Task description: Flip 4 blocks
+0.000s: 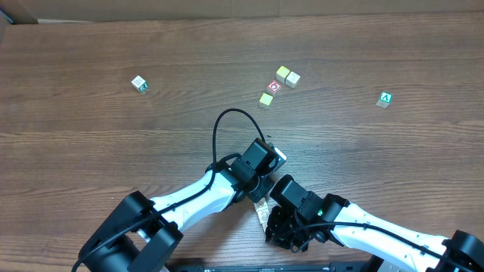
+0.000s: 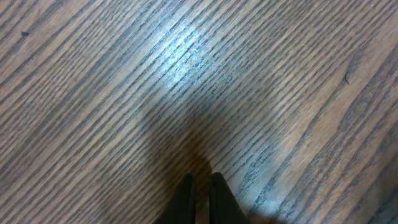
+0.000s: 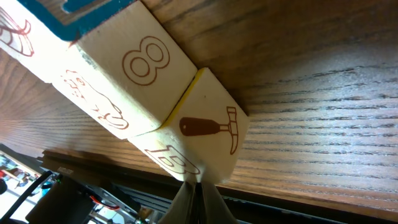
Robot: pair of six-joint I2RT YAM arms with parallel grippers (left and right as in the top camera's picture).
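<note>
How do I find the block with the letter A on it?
Look at the right side of the wooden table. Past the bunch of four blocks, one block sits all alone. Only this one has a green top with a letter A.

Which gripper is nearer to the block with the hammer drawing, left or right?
Right. The right gripper, shut, has its tips at the lower edge of the hammer block. The left gripper, also shut, faces only bare table, with no block in its view.
</note>
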